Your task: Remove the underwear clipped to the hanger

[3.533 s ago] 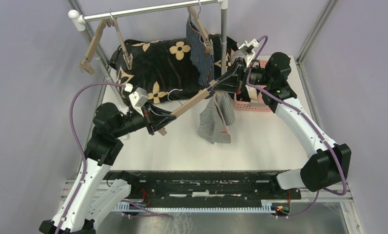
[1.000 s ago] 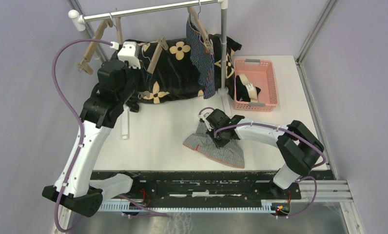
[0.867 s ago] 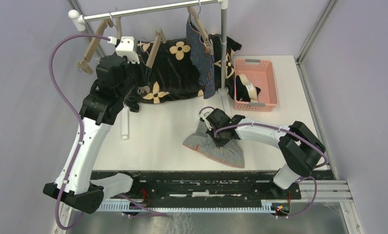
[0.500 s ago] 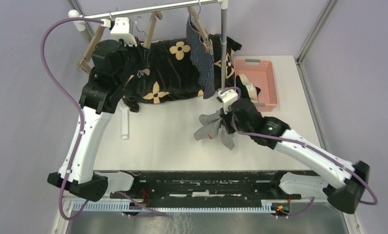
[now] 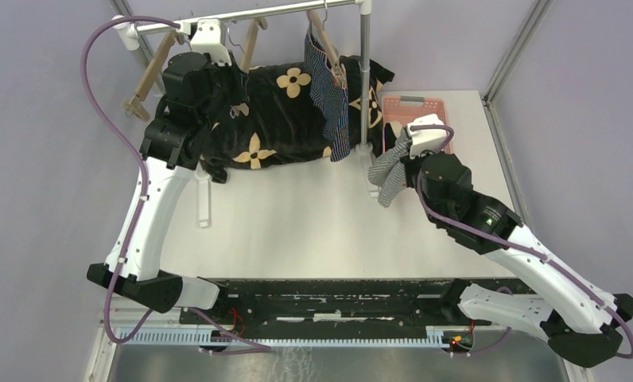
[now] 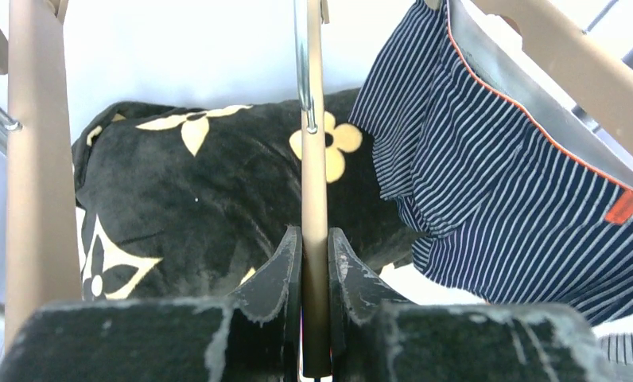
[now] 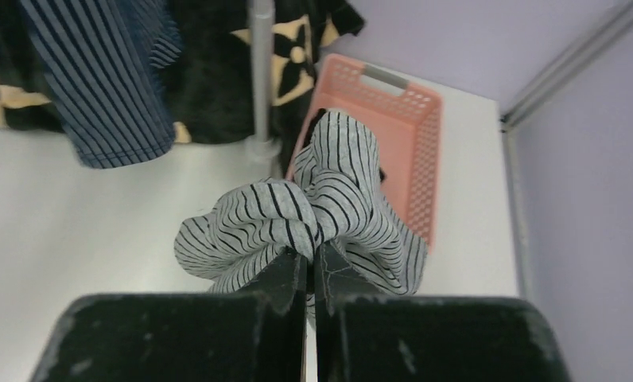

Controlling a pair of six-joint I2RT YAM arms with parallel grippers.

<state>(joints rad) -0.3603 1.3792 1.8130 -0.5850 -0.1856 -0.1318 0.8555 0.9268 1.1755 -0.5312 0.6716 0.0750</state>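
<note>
I am holding the grey striped underwear (image 7: 345, 199) pinched tight in my right end effector (image 7: 312, 259) near the pink basket (image 7: 413, 103), my left end effector (image 6: 314, 247) is squeezing a wooden hanger (image 6: 313, 159), and the navy striped underwear (image 6: 488, 183) is still hanging from its clips, so I am not done.

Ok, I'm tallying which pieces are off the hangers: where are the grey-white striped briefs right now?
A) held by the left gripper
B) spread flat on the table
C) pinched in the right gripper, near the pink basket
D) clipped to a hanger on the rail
C: the right gripper is shut on the bunched grey-white striped briefs, close to the pink basket.
</note>
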